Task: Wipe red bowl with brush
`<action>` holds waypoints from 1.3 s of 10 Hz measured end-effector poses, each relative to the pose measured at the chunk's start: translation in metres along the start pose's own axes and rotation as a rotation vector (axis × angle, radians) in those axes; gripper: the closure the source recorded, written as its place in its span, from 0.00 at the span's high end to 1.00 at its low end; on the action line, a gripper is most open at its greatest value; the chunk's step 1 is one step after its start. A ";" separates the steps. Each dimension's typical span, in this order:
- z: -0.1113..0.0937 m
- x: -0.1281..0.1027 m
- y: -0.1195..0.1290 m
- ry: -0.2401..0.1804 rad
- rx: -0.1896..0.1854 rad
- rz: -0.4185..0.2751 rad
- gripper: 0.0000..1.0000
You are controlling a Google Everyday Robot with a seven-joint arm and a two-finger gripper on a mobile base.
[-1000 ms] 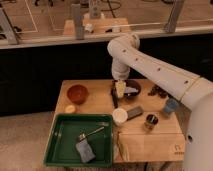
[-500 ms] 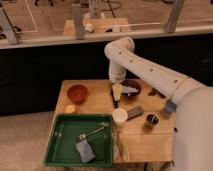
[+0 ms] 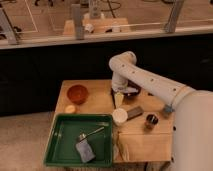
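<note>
Near the middle of the table's point(image 3: 145, 142) back edge, the gripper point(image 3: 118, 100) points down, fingers apart and empty, arm arched in from the right. Step: likely fetching the brush, not discernible here; next, a firm grasp, then leftward carry to the red bowl point(image 3: 77, 93) near the back left corner

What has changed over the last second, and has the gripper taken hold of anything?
The arm bent lower and the gripper came down toward the back middle of the table, open, holding nothing. The red bowl, green tray, spoon and white cup stayed put.
</note>
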 end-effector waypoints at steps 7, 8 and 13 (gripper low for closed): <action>0.002 -0.006 -0.012 -0.013 0.001 0.045 0.80; 0.004 -0.011 -0.020 -0.017 -0.002 0.076 0.80; 0.025 -0.024 -0.043 -0.033 -0.048 0.182 0.80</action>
